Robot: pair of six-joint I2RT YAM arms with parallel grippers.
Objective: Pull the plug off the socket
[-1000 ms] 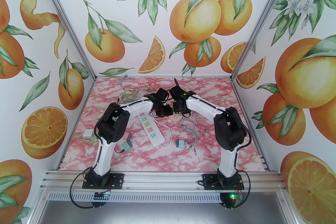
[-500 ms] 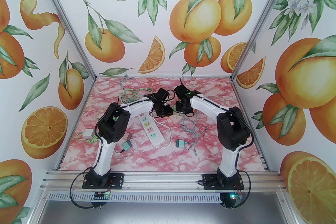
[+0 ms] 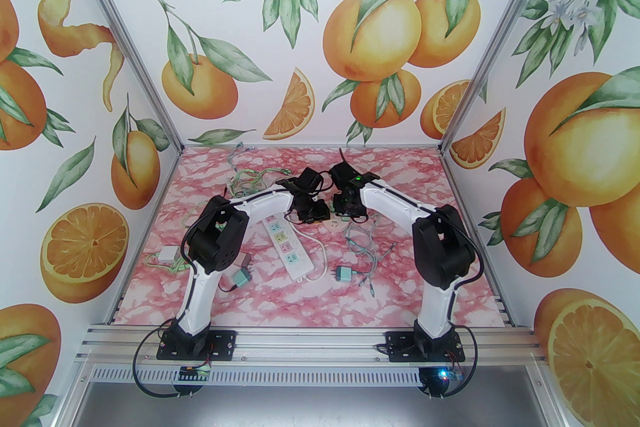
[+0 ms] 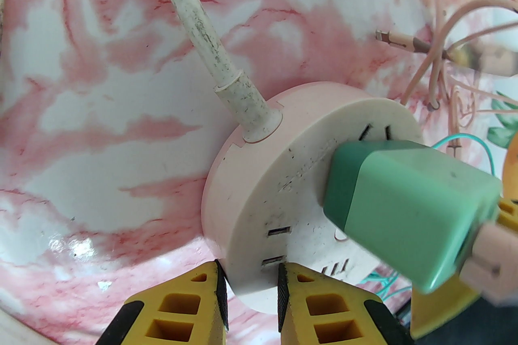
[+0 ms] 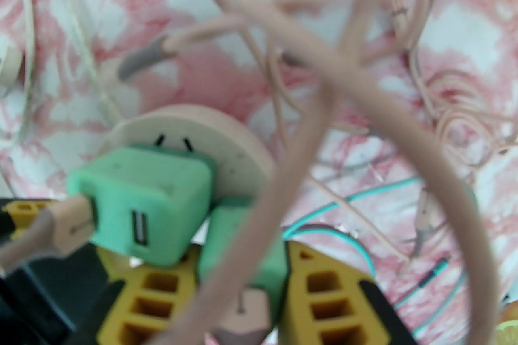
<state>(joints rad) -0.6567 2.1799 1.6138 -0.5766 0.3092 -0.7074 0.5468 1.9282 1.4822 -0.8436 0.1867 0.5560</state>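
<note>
A: Green plug location?
B: Clamped in the right tool, against the round socket just ahead; too blurred to judge prongs
A: Socket?
B: Pinched at the rim by the left tool, tipped up on the bench
A: Changed?
B: Right tool nudged aside from left; pull probably begun, unfinished

Round socket: seen from above, mostly covered by the two wrists, slots too small to read. In the left wrist view part of its rim is hidden between the fingers of the left gripper, which the lower edge crops. Green plug: right end blurred, pink connector cut at the right edge. Second green plug: out of focus between the fingers of the right gripper, crossed by a smeared pink cable; whether it sits in the socket cannot be told.
</note>
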